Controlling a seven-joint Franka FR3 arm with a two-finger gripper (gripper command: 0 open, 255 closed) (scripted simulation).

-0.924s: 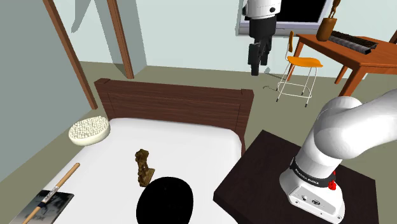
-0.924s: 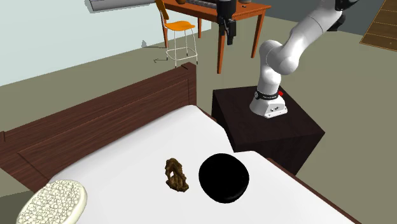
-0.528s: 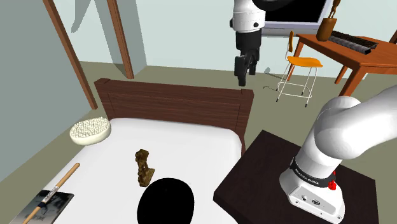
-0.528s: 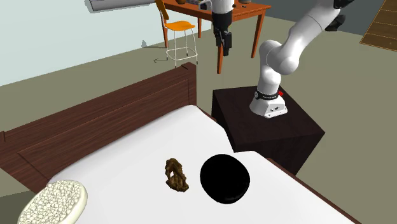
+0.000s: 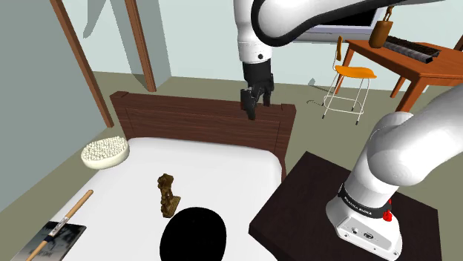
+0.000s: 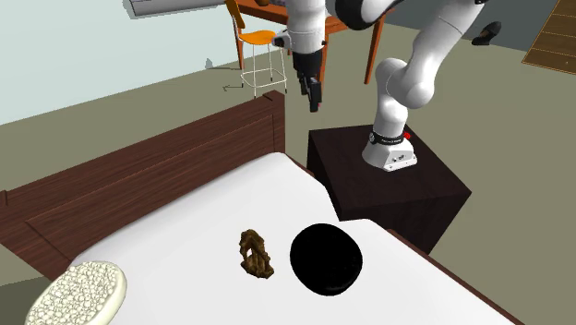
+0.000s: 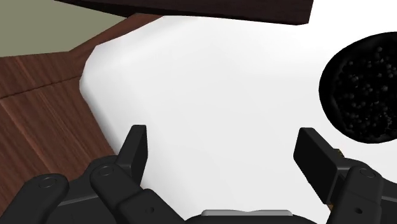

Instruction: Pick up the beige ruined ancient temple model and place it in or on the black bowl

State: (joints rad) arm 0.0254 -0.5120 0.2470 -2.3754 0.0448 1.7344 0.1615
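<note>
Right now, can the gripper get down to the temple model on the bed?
Probably yes: the open gripper hangs above the bed, and the temple model stands in the open, with only the black bowl beside it.

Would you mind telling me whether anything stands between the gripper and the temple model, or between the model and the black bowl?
Nothing visible does. The open gripper hangs high near the headboard, with only bare white bed between it and the brown temple model, which stands beside the black bowl, nothing between them.
</note>
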